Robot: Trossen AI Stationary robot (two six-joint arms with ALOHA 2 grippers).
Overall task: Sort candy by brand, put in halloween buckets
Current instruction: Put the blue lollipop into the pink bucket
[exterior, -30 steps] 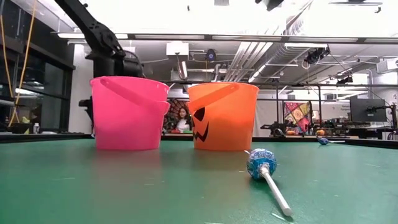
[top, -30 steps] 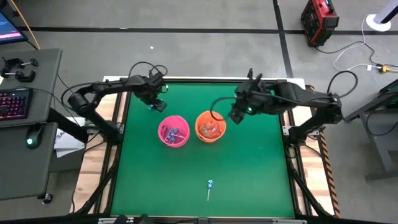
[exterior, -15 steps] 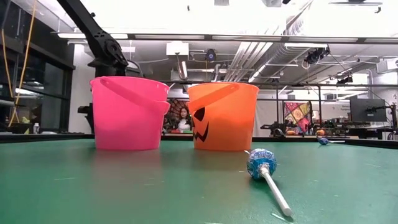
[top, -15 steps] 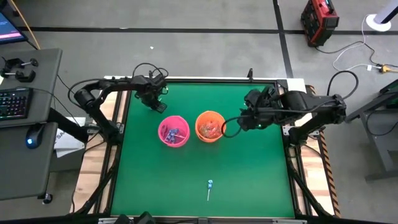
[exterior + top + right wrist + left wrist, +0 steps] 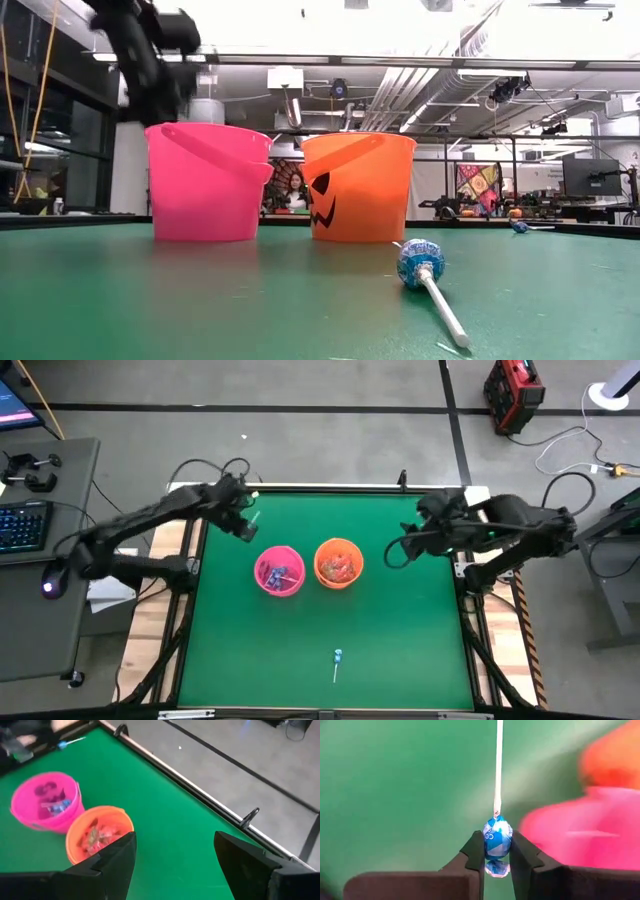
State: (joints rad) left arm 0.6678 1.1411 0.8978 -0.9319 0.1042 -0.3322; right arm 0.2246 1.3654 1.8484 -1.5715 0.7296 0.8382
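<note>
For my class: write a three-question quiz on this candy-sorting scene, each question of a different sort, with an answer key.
1. True or false: the left pincer grips a blue lollipop by its wrapped head.
2. Multiple choice: the loose lollipop on the green table lies A) inside the orange bucket, B) on the near part of the table, apart from both buckets, C) against the pink bucket.
3. Fill in: the right pincer is open and holds ____.

Key: 1 true; 2 B; 3 nothing.
</note>
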